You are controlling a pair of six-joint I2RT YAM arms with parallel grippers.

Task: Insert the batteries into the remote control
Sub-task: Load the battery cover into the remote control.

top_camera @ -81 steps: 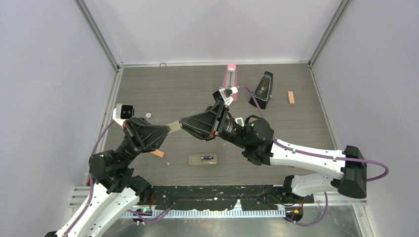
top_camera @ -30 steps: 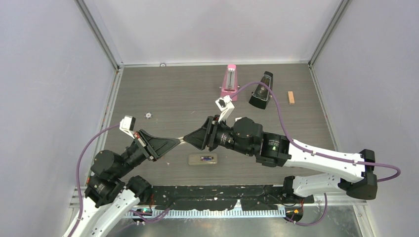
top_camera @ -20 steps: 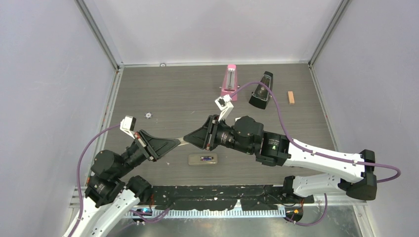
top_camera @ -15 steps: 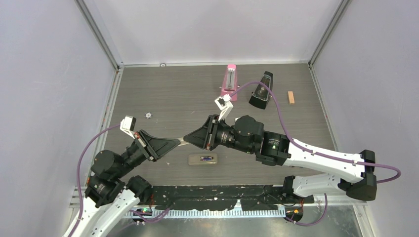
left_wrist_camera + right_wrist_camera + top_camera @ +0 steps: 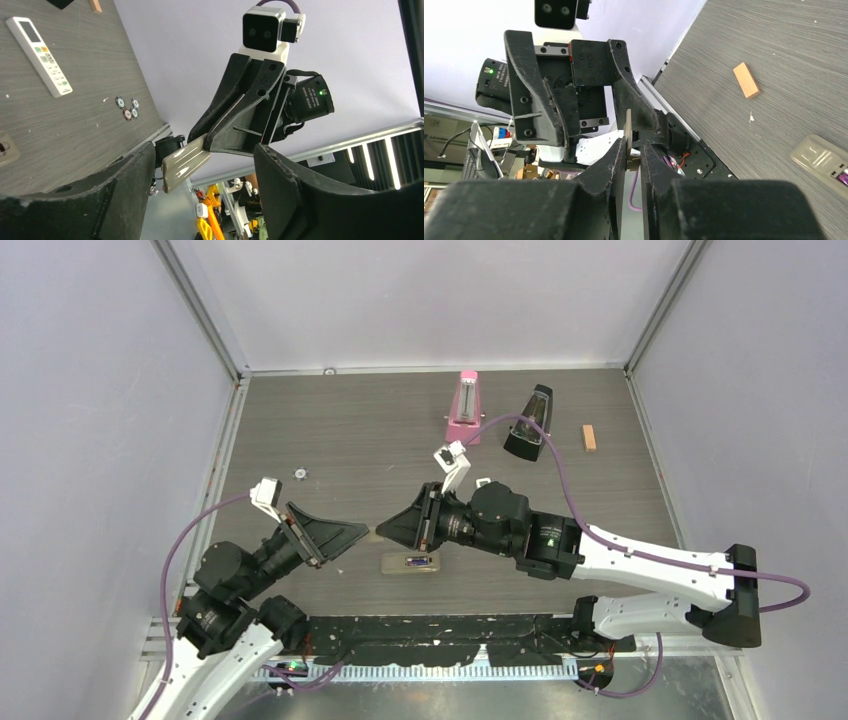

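One step short of finishing, seemingly: clamping the right gripper on the thin beige battery cover, edge-on, facing the left gripper just ahead, gaping wide and gripping nothing. Hovering above the remote control, lying below on the table with batteries showing in its open back. Next, likely closing the left gripper on that cover and letting go with the right.

Bright, even overhead light; soft faint shadows; wrist views curve at edges, nearest parts blurred.
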